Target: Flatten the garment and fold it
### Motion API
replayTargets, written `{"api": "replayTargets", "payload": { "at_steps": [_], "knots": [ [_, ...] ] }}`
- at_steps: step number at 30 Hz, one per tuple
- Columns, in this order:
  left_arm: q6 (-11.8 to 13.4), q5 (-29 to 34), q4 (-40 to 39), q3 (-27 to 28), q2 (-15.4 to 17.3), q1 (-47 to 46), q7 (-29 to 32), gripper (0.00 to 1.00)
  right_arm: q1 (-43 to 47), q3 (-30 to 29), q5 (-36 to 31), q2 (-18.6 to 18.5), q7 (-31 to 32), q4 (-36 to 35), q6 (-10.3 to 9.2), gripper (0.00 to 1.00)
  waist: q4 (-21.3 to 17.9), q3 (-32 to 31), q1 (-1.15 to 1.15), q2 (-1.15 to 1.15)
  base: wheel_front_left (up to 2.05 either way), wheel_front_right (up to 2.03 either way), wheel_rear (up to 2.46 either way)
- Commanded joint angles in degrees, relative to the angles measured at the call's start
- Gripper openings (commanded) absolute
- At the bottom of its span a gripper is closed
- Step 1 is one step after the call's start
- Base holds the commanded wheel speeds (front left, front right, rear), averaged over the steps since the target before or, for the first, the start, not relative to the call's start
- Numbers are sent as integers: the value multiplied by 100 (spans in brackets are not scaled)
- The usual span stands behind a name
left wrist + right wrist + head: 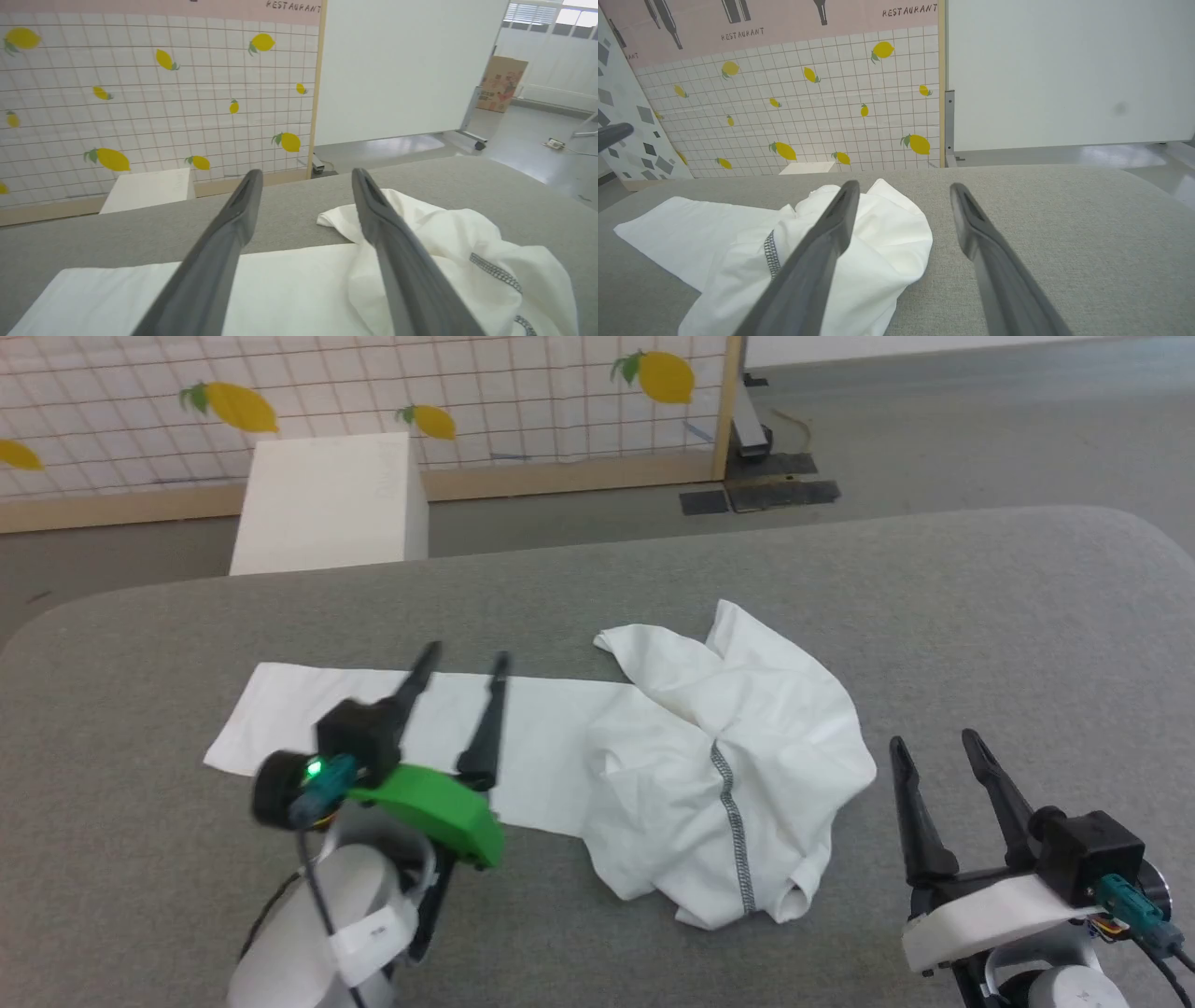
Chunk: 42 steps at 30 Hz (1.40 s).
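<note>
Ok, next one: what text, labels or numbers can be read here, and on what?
"RESTAURANT": on the pink wall band, printed twice in the right wrist view, once in the left wrist view.
Print on the cardboard box: too blurred to read.
On the garment: no text can be read.

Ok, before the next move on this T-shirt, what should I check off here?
1. Left gripper open and empty, over the flat strip of the garment: ok.
2. Right gripper open and empty, over bare table beside the cloth: ok.
3. Garment flattened: not ok; its right part lies bunched in a heap.
4. Garment wholly on the table: ok.
5. Which side of it faces up: cannot tell.
6. White box out of the way: ok; it stands behind the table.
</note>
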Motion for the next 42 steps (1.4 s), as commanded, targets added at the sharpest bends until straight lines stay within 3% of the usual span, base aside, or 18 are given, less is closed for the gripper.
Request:
{"api": "replayTargets", "payload": {
  "at_steps": [1, 4, 9, 14, 23, 28, 29, 30, 31, 36, 42],
  "knots": [
    [130, 82, -117, 147, 60, 202, -60, 100, 52, 45, -59, 3, 33, -66, -9, 100, 200, -98, 0, 0, 0, 0, 0],
    [365, 254, -513, 623, 87, 609, -90, 100, 41, 262, -228, 3, 177, -178, -9, 100, 314, -120, 0, 0, 0, 0, 0],
    [379, 588, -987, 1233, -18, 1261, -93, 100, -185, 1271, -520, -64, 828, -258, -9, 100, 469, -61, 0, 0, 0, 0, 0],
    [248, 850, -1193, 1649, -279, 1609, -94, 100, -678, 2482, -321, -456, 2229, -26, -9, 100, 661, 150, 0, 0, 0, 0, 0],
    [-198, 1284, -1315, 2069, -861, 1479, -95, 100, -1614, 3425, -24, -741, 3842, 760, -9, 100, 1170, 670, 0, 0, 0, 0, 0],
    [-417, 1449, -1292, 2239, -1046, 1393, -95, 100, -1801, 3511, 84, -732, 4440, 1278, -9, 100, 1357, 856, 0, 0, 0, 0, 0],
    [-458, 1488, -1283, 2281, -1083, 1376, -95, 100, -1807, 3436, 103, -701, 4579, 1407, -9, 76, 1385, 886, 0, 0, 0, 0, 0],
    [-481, 1510, -1281, 2308, -1105, 1369, -95, 100, -1814, 3388, 86, -684, 4656, 1478, -9, 32, 1396, 898, 0, 0, 0, 0, 0],
    [-508, 1537, -1276, 2336, -1129, 1367, -95, 100, -1816, 3358, 67, -669, 4738, 1546, -9, 0, 1406, 902, 0, 0, 0, 0, 0],
    [-605, 1606, -1230, 2462, -1191, 1407, -95, 100, -1804, 3209, 71, -568, 4791, 1560, -9, 0, 1336, 828, 0, 0, 0, 0, 0],
    [-697, 1679, -1161, 2532, -1218, 1478, -95, 100, -1814, 2681, 183, -362, 4129, 939, -9, 0, 1138, 599, 0, 0, 0, 0, 0]
  ]
}}
